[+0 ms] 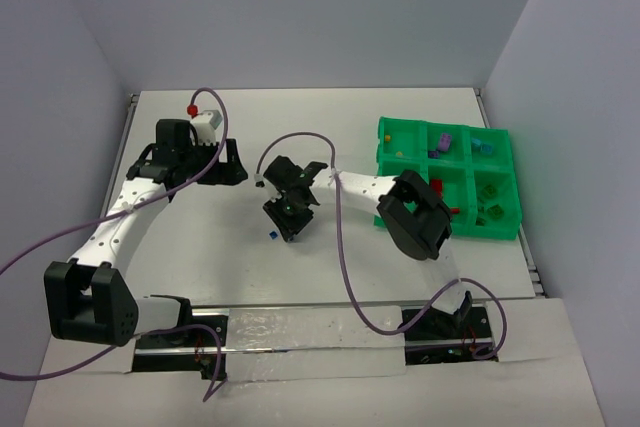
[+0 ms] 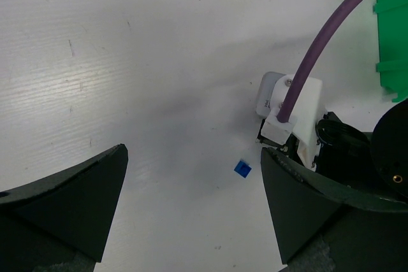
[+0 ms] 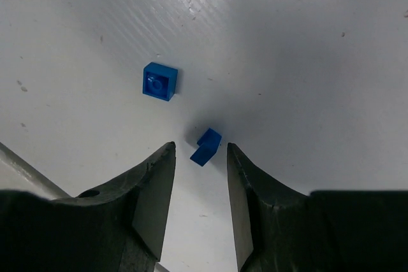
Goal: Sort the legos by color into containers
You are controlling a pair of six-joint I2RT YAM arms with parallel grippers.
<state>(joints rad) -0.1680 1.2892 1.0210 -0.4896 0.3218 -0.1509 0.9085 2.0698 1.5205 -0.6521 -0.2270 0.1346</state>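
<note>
Straddling blue lego (image 3: 206, 146), right end effector (image 3: 199, 150), jaws apart

White tubular arms (image 1: 115, 227) join blocky black joint housings (image 1: 90, 302); purple cables (image 2: 303, 78) loop past those housings; the left gripper (image 2: 192, 157) has matte black wedge fingers (image 2: 70, 202).

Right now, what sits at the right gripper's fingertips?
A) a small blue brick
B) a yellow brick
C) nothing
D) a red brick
A: the right wrist view shows a small blue brick in the gap between the parted fingertips of the right gripper.
</note>
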